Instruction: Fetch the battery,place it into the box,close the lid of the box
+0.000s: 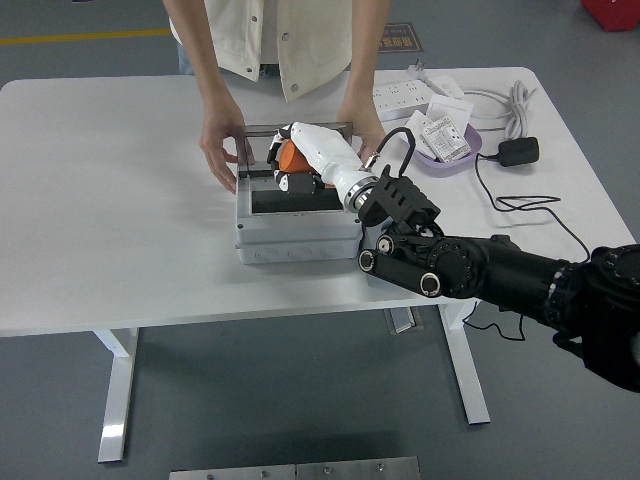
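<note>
A grey box stands mid-table with a dark opening on top. Its clear lid is tipped up at the back, where a person's hands grip it on both sides. My right hand, white with a black forearm, reaches in from the lower right. Its fingers are curled around an orange battery at the back of the box's opening. I cannot tell whether the battery touches the inside of the box. My left arm is out of sight.
A purple bowl with small packets sits right of the box. Behind it are a white power strip and a coiled white cable. A black adapter with its cord lies at the right edge.
</note>
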Robot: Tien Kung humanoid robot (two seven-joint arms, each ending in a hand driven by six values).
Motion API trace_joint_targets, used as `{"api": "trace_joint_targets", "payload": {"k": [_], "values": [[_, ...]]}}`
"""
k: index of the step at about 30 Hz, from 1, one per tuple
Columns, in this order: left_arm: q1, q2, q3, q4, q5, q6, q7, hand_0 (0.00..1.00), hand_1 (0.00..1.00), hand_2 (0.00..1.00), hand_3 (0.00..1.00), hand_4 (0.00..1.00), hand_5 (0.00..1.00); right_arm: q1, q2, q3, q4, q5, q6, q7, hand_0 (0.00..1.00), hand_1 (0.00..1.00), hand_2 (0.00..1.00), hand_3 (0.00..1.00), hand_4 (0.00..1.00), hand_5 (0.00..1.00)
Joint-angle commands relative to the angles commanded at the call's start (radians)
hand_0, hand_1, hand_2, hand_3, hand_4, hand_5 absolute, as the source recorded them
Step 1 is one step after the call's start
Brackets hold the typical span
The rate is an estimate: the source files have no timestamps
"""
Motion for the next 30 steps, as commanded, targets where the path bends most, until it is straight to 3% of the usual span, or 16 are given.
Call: {"api": "trace_joint_targets", "payload": {"k": [1, 2, 7, 8, 12, 13, 19, 20, 25, 26, 30], "values": [[-0.001, 0.0, 0.001, 0.0, -0.001, 0.0, -0.001, 0.619, 0.767, 0.681, 0.731, 0.685, 0.223, -0.001, 0.0, -0.002, -0.001, 0.002, 0.003, 0.001, 0.253, 0.23, 0.265, 0.247, 0.003, 0.002], [-0.003, 0.0, 0.002, 0.0, -0.001, 0.0, -0.001, 0.619, 0.767, 0.68, 0.73, 0.685, 0.223, -0.001, 0.0, -0.003, -0.002, 0.003, 0.006, 0.002, 0.405, 0.337, 0.378, 0.408, 0.23, 0.046], [-0.008, -0.001, 0.009, 0.0, -0.007, 0.001, -0.004, 0.619, 0.767, 0.68, 0.73, 0.685, 0.223, -0.002, 0.0, -0.003, -0.006, 0.001, 0.027, -0.002, 0.405, 0.337, 0.378, 0.408, 0.23, 0.046], [-0.009, -0.001, 0.011, 0.0, -0.01, 0.001, -0.005, 0.619, 0.767, 0.681, 0.731, 0.685, 0.222, -0.001, 0.0, -0.003, -0.008, 0.0, 0.033, -0.003, 0.549, 0.447, 0.478, 0.559, 0.346, 0.07], [-0.01, -0.002, 0.009, 0.0, -0.007, 0.001, -0.004, 0.619, 0.767, 0.681, 0.731, 0.685, 0.222, -0.001, 0.0, -0.001, -0.01, -0.004, 0.054, -0.01, 0.549, 0.447, 0.478, 0.559, 0.346, 0.07], [-0.01, -0.002, 0.007, 0.0, -0.005, 0.001, -0.004, 0.619, 0.767, 0.68, 0.73, 0.685, 0.224, -0.001, 0.0, -0.001, -0.011, -0.006, 0.06, -0.012, 0.656, 0.596, 0.594, 0.659, 0.497, 0.253], [-0.01, -0.001, 0.004, 0.0, -0.001, 0.002, -0.004, 0.619, 0.767, 0.68, 0.73, 0.685, 0.224, -0.001, 0.0, 0.003, -0.006, -0.016, 0.078, -0.02, 0.656, 0.596, 0.594, 0.659, 0.497, 0.253], [-0.009, -0.001, 0.003, 0.0, 0.0, 0.002, -0.004, 0.619, 0.767, 0.68, 0.73, 0.685, 0.223, -0.001, 0.0, 0.004, -0.005, -0.017, 0.079, -0.021, 0.771, 0.676, 0.68, 0.721, 0.707, 0.31], [-0.004, -0.002, -0.014, 0.0, 0.017, 0.002, 0.001, 0.619, 0.767, 0.68, 0.73, 0.685, 0.223, -0.002, 0.0, 0.014, 0.01, -0.026, 0.079, -0.028, 0.771, 0.676, 0.68, 0.721, 0.707, 0.31], [-0.002, -0.002, -0.016, 0.0, 0.019, 0.002, 0.002, 0.618, 0.766, 0.678, 0.729, 0.684, 0.224, -0.002, 0.0, 0.017, 0.013, -0.028, 0.079, -0.029, 0.806, 0.709, 0.72, 0.8, 0.872, 0.437], [0.001, -0.001, -0.016, 0.0, 0.019, 0.002, 0.002, 0.618, 0.766, 0.678, 0.729, 0.684, 0.224, -0.006, 0.0, 0.03, 0.03, -0.041, 0.079, -0.034, 0.806, 0.709, 0.72, 0.8, 0.872, 0.437]]}}
